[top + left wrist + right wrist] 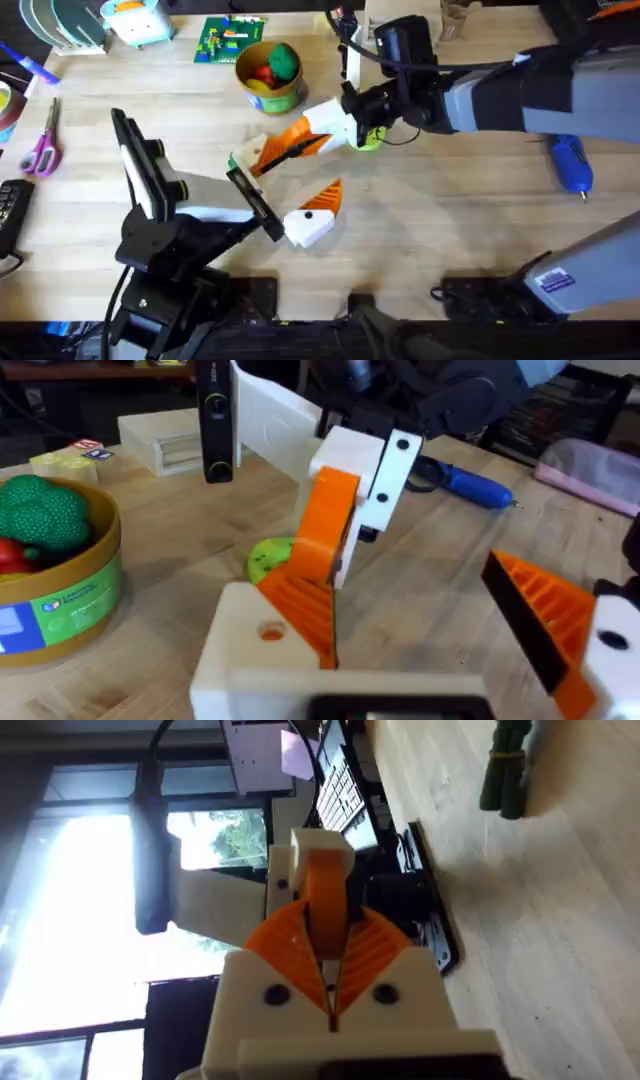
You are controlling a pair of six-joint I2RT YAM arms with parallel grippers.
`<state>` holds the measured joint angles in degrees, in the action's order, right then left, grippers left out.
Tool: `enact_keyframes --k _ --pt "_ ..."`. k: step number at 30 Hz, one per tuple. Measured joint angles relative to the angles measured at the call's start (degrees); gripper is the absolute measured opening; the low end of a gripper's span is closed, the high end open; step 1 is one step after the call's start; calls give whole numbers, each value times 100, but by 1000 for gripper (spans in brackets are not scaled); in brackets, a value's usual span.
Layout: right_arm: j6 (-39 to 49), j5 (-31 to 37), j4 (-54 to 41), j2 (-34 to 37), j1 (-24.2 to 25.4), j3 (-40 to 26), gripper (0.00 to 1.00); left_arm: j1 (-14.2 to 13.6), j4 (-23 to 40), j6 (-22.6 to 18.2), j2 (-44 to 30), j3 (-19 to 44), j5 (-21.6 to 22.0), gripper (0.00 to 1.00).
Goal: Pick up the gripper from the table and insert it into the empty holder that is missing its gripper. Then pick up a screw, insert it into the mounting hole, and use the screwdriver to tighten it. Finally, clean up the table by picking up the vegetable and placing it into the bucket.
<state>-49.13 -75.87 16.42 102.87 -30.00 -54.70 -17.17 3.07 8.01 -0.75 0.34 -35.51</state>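
Blue screwdriver [571, 163] lies flat at the table's [450, 230] right side.

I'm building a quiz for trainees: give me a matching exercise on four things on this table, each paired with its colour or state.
Things:
1. screwdriver
2. bucket
3. vegetable
4. scissors

States:
a. holds toy food
b. pink handles, near the table's left edge
c. blue, lying on the right side
d. dark green, lying on bare wood

Pairs: 1-c, 2-a, 3-d, 4-b
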Motion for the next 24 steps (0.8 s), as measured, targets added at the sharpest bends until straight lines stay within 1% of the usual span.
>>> enact_keyframes --k 12,24 --pt "-21 229 132 0 -15 -2 9 0 4 26 0 0 -4 993" --pt "-152 406 253 0 -65 -2 9 7 5 63 -33 0 83 993"
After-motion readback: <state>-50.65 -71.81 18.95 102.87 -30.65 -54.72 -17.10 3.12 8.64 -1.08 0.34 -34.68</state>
